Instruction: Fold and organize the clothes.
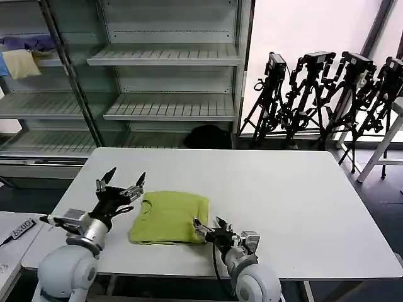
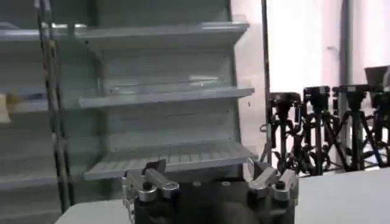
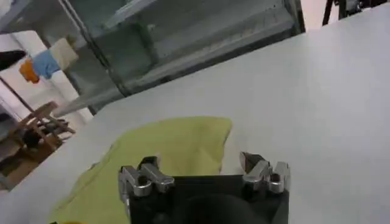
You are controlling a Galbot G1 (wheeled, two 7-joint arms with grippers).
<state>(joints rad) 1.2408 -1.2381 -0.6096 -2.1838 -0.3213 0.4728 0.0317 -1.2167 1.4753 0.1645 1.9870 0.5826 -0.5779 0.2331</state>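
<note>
White table (image 1: 283, 189); folded cotton T-shirt (image 1: 169, 217)

One T-shirt (image 1: 169, 218) (folded) — one table (image 1: 283, 189) — four tripods (image 1: 327, 94).

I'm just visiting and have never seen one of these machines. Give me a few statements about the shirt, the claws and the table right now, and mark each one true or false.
1. The lime T-shirt lies folded on the white table. True.
2. The left claw is clamped on the T-shirt. False: it hangs open beside the shirt's left edge, holding nothing.
3. The right claw is open at the shirt's near right corner. True.
4. The T-shirt hangs from a shelf of the metal rack. False: it lies on the table, in front of the rack.
5. Black camera tripods stand behind the table on the right. True.
6. The T-shirt is spread out flat with both sleeves showing. False: it is a compact folded bundle.
</note>
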